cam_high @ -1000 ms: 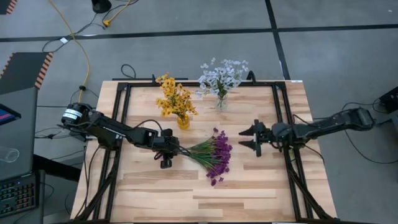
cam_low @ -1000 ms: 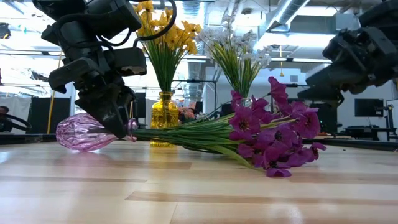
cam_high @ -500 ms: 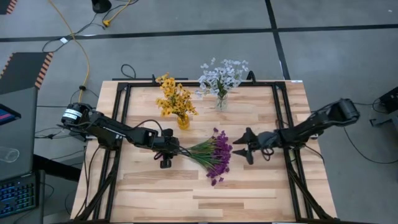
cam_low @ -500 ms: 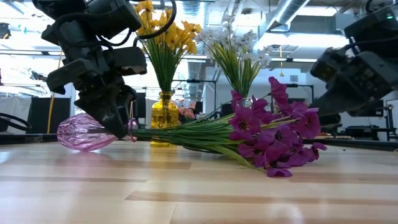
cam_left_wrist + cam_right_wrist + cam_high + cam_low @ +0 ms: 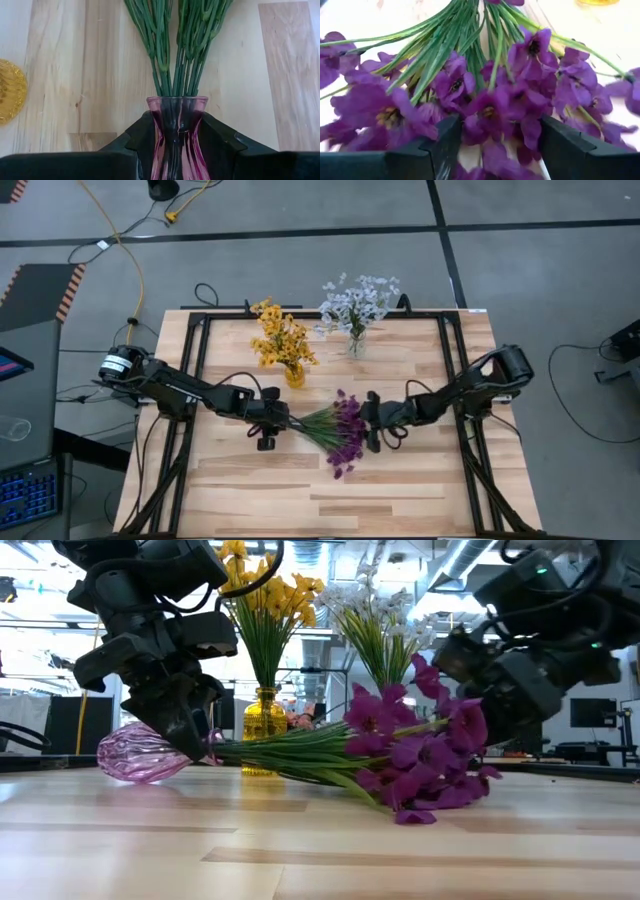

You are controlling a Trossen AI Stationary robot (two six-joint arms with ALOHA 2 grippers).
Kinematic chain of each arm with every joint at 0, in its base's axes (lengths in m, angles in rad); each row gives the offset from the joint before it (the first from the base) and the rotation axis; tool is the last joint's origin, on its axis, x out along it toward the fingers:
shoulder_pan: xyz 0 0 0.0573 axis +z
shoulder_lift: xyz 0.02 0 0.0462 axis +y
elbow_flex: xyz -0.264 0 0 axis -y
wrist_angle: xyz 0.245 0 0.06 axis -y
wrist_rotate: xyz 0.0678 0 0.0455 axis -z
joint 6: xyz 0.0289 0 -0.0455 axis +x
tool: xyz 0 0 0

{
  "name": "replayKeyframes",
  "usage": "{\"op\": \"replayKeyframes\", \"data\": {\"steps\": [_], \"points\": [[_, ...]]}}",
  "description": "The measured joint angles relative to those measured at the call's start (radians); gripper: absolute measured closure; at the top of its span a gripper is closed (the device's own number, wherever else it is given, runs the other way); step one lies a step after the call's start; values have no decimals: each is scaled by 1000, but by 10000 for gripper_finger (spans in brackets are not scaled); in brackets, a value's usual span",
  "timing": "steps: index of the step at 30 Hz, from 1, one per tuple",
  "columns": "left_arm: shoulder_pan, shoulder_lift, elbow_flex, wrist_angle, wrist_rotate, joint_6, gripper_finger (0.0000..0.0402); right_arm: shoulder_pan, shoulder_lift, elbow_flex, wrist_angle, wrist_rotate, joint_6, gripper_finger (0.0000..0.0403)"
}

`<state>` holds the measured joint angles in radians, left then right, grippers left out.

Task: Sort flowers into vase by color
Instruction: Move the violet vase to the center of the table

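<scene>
A pink-purple glass vase (image 5: 150,752) lies on its side on the table, with my left gripper (image 5: 268,420) shut on it. The green stems (image 5: 175,50) of the purple flowers (image 5: 340,435) reach into its mouth. Their blossoms (image 5: 420,755) lie toward the table's right. My right gripper (image 5: 368,420) is open at the blossom end, one finger on each side of the blossoms (image 5: 490,100). My left gripper pinches the vase's narrow neck (image 5: 165,125), just below the mouth, between its two fingers (image 5: 220,140). They slant down from the table's left and lie across the neck. The vase lies level, its belly (image 5: 130,755) on the table. My right gripper has the purple blossom heads (image 5: 470,115) between its open fingers (image 5: 565,145) and meets them from the table's right, slanting down. The blossoms crowd against the fingers' inner sides, and the bunch's blossom end is nudged toward the vase.
Yellow flowers (image 5: 283,340) stand in a yellow vase (image 5: 293,375) behind the left gripper. White flowers (image 5: 357,305) stand in a clear vase at the far middle. A black frame (image 5: 200,350) runs along the table's sides. Bare wood (image 5: 330,500) lies toward the near edge.
My right gripper has swept toward the table's left and down, staying open, until its fingers straddle the purple blossoms. The blossom end has been pushed a little toward the left and raised; the stems stay in the vase. My left gripper keeps its hold.
</scene>
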<state>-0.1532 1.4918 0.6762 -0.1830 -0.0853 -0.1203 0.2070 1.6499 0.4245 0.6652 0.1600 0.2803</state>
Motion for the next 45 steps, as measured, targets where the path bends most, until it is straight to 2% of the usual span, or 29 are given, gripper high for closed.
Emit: {"op": "replayKeyframes", "data": {"steps": [8,22,26,38,45], "points": [[0,0,0,17,1,27,282,-13,72,90,-4,-2,-47,133],[0,0,0,25,18,-5,304,-9,19,93,-23,-16,-45,133],[0,0,0,36,18,-5,303,-9,-34,93,-44,-62,-43,133],[0,0,0,168,19,-6,303,-8,-260,94,-234,-79,-43,133],[0,0,0,244,18,-7,302,-8,-406,129,-505,-83,-44,133]]}}
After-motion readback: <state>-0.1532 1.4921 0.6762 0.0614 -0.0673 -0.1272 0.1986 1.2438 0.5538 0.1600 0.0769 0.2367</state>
